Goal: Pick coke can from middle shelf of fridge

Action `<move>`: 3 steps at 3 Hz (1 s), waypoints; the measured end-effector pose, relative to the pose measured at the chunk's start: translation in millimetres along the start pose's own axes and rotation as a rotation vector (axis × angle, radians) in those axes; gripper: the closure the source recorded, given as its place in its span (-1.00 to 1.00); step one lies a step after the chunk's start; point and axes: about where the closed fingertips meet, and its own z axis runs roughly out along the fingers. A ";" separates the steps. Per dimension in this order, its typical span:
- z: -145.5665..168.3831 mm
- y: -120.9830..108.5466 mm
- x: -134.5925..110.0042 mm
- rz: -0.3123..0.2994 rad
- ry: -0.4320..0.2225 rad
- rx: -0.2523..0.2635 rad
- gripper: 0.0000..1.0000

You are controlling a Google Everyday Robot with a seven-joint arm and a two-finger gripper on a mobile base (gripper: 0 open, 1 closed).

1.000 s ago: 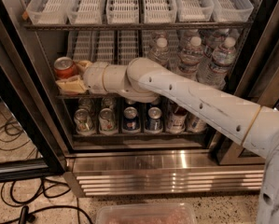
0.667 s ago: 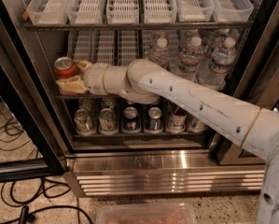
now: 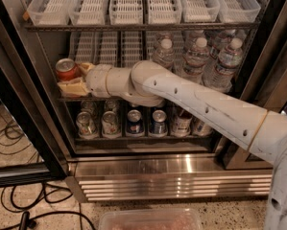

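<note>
The coke can [image 3: 66, 70] stands at the far left of the middle shelf [image 3: 64, 98] of the fridge [image 3: 172, 169], well apart from the water bottles [image 3: 227, 63] on the right. The end effector [image 3: 75, 78] has been reached in from the right and is narrowed onto the can, with one finger in front of its base and one behind it.

The can is judged light but thin-walled and smooth, possibly slick with condensation. It is best held at mid-body, firmly enough not to slip but not so hard that it dents.

Compared with a second ago, no shift of can or arm can be seen, and the can has not yet been lifted out.
</note>
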 end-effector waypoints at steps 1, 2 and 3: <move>1.2 0.7 -7.2 0.001 -0.017 -0.011 1.00; 2.5 -0.3 -22.7 -0.013 -0.035 -0.024 1.00; 4.0 0.8 -36.0 -0.034 -0.043 -0.034 1.00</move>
